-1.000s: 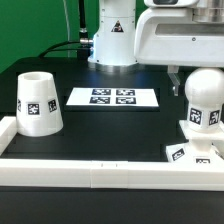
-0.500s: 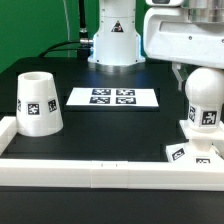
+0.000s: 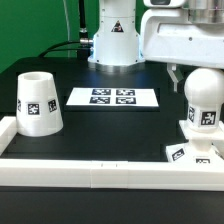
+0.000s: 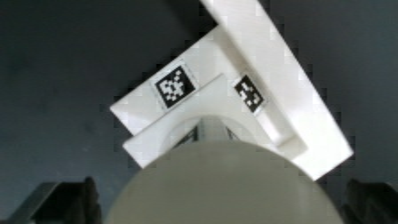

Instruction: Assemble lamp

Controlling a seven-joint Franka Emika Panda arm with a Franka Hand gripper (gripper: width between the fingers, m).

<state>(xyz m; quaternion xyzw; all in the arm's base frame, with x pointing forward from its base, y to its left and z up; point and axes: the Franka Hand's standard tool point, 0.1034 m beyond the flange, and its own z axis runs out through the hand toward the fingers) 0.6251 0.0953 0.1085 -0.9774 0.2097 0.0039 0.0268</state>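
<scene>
White bulb stands upright on its base, likely seated; gripper fingers sit apart either side. Shade sits well apart, probably next.

Gripper: its white body turned a little but stayed in about the same place.
Finger: stayed about where it was, just beside the bulb's flank.
Pace: all but still by the end.

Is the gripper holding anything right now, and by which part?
Nothing is held: the gripper is open, its fingers flanking the bulb near its rounded top, gaps on both sides.
</scene>
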